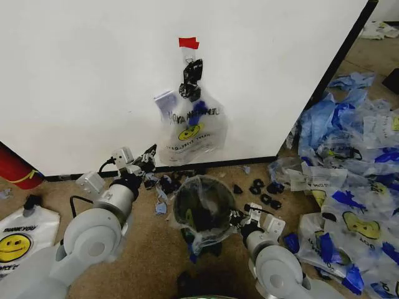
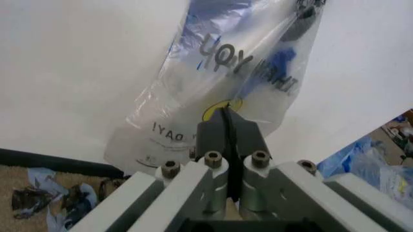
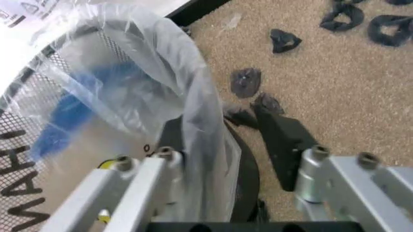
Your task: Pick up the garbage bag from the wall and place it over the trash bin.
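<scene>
The garbage bag (image 1: 190, 124), see-through with a yellow smiley and blue streaks, hangs from a black clip (image 1: 192, 78) under red tape (image 1: 189, 42) on the white wall (image 1: 81, 75). My left gripper (image 1: 149, 157) is low by the bag's bottom left corner. In the left wrist view its black fingertips (image 2: 227, 130) are pressed together in front of the bag (image 2: 239, 72), nothing visibly between them. The black mesh trash bin (image 1: 202, 212) stands on the floor below, lined with another clear bag. My right gripper (image 3: 219, 140) is open astride the bin's rim (image 3: 38, 87), one black finger (image 3: 284, 140) outside it.
A large pile of plastic bags (image 1: 349, 174) covers the floor at the right. Black clips (image 1: 265, 190) and scraps (image 1: 165, 184) lie on the carpet around the bin. A red cylinder (image 1: 15, 168) and an opaque white smiley bag (image 1: 19, 240) sit at the left.
</scene>
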